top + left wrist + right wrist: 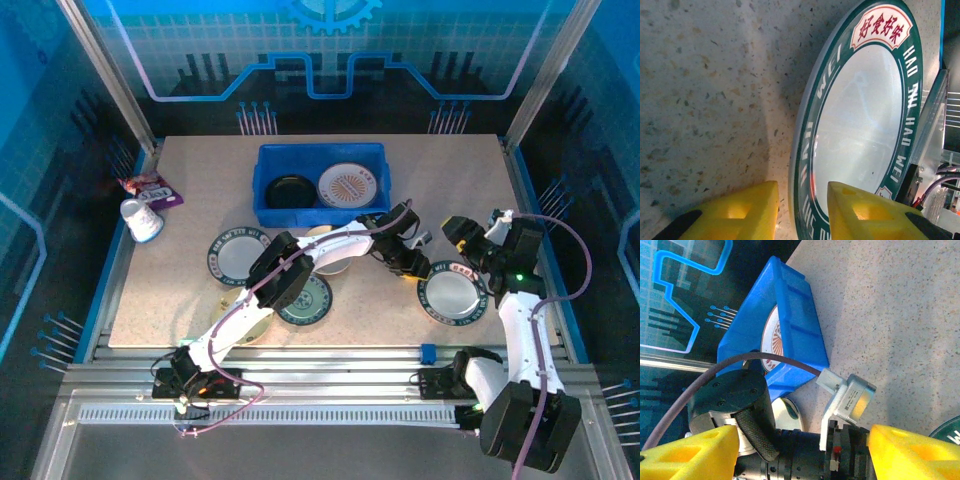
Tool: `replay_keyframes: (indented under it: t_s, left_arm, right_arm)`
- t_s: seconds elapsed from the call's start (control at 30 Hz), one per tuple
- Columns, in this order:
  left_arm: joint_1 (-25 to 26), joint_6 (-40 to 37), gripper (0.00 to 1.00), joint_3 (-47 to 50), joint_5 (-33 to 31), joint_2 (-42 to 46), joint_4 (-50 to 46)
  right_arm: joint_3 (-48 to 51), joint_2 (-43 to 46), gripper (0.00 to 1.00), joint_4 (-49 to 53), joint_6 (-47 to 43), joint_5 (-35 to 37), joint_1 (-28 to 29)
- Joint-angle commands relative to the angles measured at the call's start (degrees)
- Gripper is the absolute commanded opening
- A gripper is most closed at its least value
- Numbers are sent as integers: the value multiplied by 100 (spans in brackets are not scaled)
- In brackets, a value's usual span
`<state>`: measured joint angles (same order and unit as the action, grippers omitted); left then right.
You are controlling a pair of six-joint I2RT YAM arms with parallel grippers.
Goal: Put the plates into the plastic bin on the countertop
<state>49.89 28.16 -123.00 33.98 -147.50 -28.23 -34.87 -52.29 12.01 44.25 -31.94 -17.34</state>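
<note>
Evidently a pickup is being attempted: the plate on the countertop, right of the bin, is being straddled at its rim by the closing, empty left gripper. The right gripper is being held wide, empty. Finishing the closing is being called for next.

Top external: high behind the arm bases, tilted down, holding the whole flat beige speckled stone-look countertop.
Left wrist: very close, looking past the left gripper at a round white green-rimmed plate.
Right wrist: low, looking past the right gripper toward the rectangular bright blue plastic bin.
Shared: top with left wrist, the plate; top with right wrist, the bin.
</note>
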Motion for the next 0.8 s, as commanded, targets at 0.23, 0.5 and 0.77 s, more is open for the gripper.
replay_keyframes:
  t_s: [0.23, 0.5, 0.77]
  left_arm:
    - [48, -5, 22, -558, 320, -367, -306]
    - [-76, 200, 0, -19, 267, 36, 196]
    - [-548, 890, 0, 2016, -35, 1801, 1585]
  right_arm:
    - [34, -62, 70, -311, 197, -217, -137]
    - [-41, -145, 69, -406, 276, -306, -154]
    - [-507, -184, 68, 36, -40, -229, -139]
